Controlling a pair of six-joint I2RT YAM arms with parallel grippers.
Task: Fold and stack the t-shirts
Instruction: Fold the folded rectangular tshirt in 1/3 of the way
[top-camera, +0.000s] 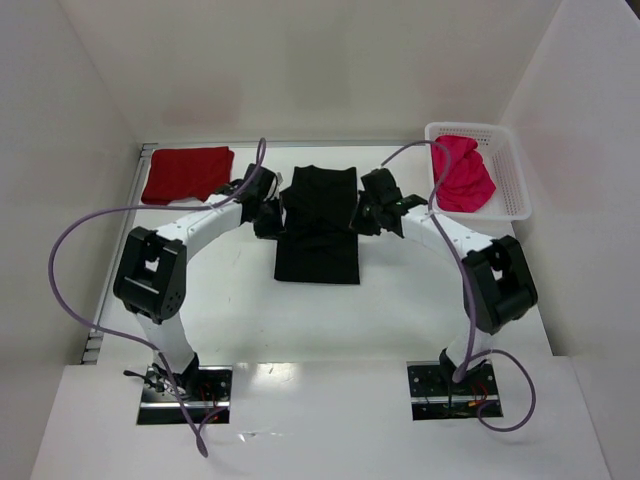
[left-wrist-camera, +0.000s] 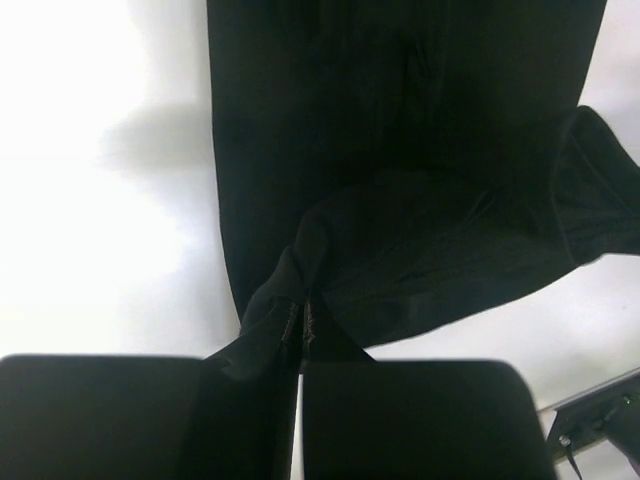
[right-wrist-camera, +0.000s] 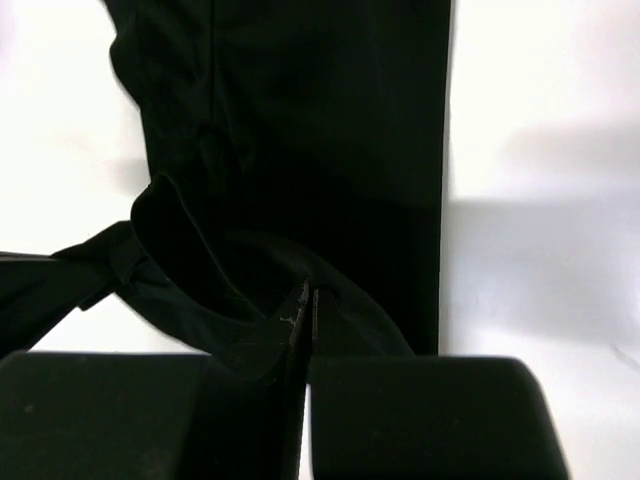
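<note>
A black t-shirt (top-camera: 318, 240) lies in the middle of the table, folded into a narrow strip, its far part lifted between the two arms. My left gripper (top-camera: 268, 215) is shut on its left edge; in the left wrist view the black cloth (left-wrist-camera: 400, 150) is drawn up into the closed tips (left-wrist-camera: 303, 322). On the opposite edge my right gripper (top-camera: 368, 215) is shut, and black cloth (right-wrist-camera: 300, 120) bunches at its tips (right-wrist-camera: 310, 302). A dark red t-shirt (top-camera: 185, 173) lies folded at the back left. The pink-red t-shirt (top-camera: 462, 175) sits crumpled in the basket.
A white mesh basket (top-camera: 515, 170) stands at the back right corner. White walls close in the table on the left, back and right. Purple cables loop from both arms over the table sides.
</note>
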